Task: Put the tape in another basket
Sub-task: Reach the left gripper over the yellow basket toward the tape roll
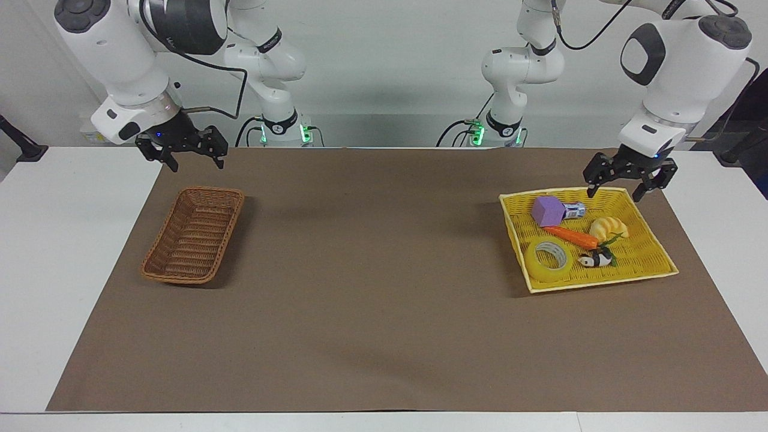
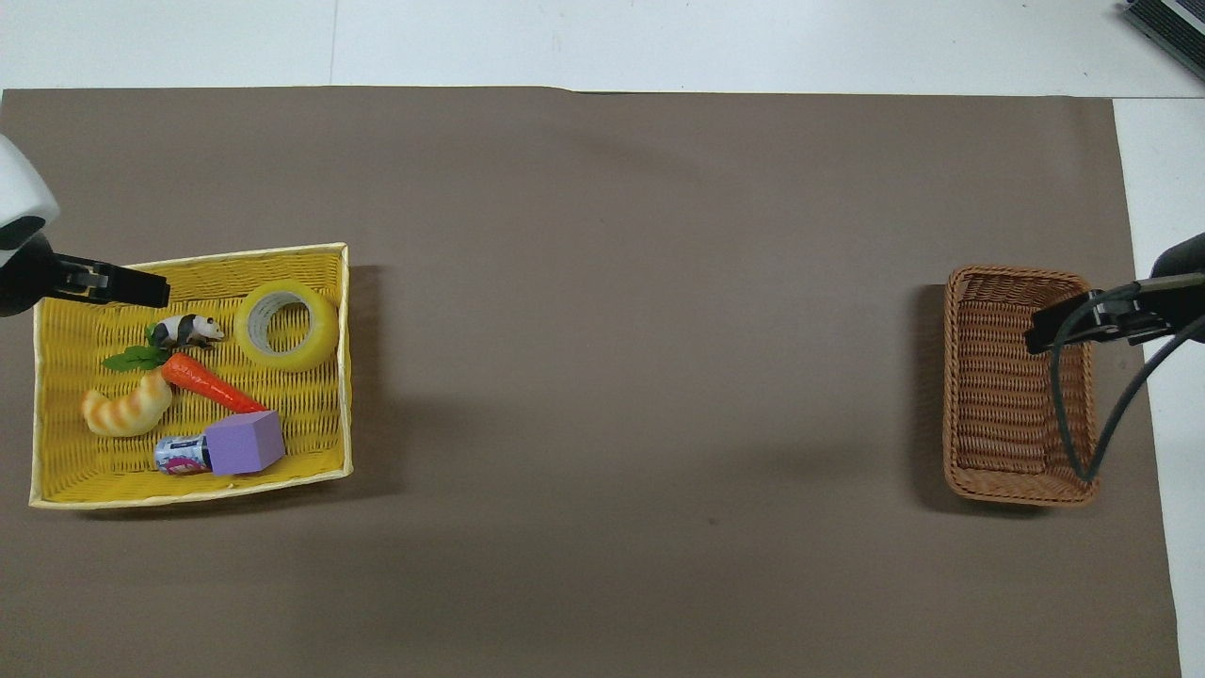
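The tape (image 1: 548, 257) lies flat in the yellow basket (image 1: 655, 273) at the left arm's end of the desk (image 1: 72, 252), in the corner farthest from the robots, beside the toy panda (image 1: 595, 258) and just past the tip of the carrot (image 1: 571, 236). The left gripper (image 1: 618, 191) hangs over the basket's rim nearest the robots, fingers (image 1: 591, 191) spread apart, clear of the tape. The right gripper (image 1: 194, 163) waits, fingers apart, high above the brown wicker basket (image 1: 193, 234).
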Available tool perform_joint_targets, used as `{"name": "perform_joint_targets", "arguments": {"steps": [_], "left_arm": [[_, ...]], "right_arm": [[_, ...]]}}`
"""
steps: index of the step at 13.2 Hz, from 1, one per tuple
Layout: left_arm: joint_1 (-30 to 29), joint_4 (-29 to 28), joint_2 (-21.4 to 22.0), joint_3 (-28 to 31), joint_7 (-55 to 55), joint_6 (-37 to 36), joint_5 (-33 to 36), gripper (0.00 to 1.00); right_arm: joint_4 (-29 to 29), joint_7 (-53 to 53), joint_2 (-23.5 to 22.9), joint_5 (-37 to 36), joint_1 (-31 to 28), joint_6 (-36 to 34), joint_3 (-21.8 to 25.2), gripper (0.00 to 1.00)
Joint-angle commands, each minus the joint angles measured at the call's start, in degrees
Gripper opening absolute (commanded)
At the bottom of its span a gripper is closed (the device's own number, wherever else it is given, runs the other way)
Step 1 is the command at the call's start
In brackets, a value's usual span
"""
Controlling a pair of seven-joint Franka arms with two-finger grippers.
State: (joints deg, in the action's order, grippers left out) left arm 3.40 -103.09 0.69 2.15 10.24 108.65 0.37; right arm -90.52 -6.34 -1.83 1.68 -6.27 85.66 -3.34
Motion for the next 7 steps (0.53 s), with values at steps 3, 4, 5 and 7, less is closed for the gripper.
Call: {"name": "perform_joint_targets", "arguments": {"steps": [3, 4, 5, 7], "left_arm": [[0.5, -7.8, -0.3, 0.4, 0.0, 9.9, -0.1, 1.0], [0.2, -9.2, -0.4, 0.4, 0.0, 12.4, -0.1, 1.0], [0.1, -10.1, -0.6, 0.4, 0.0, 13.9, -0.1, 1.0], [0.3, -10.3, -3.3, 0.4, 0.0, 15.4, -0.1, 1.0]], "right_arm": [[0.1, -3.1, 0.4, 3.1, -1.7, -0.6, -0.2, 1.0], [0.1, -3.2, 0.4, 4.5, -1.7, -0.6, -0.1, 1.0], [0.1, -3.2, 0.5, 4.6, -1.7, -0.5, -0.1, 1.0], [0.1, -3.3, 0.5, 4.6, -1.7, -0.5, -0.1, 1.0]]}}
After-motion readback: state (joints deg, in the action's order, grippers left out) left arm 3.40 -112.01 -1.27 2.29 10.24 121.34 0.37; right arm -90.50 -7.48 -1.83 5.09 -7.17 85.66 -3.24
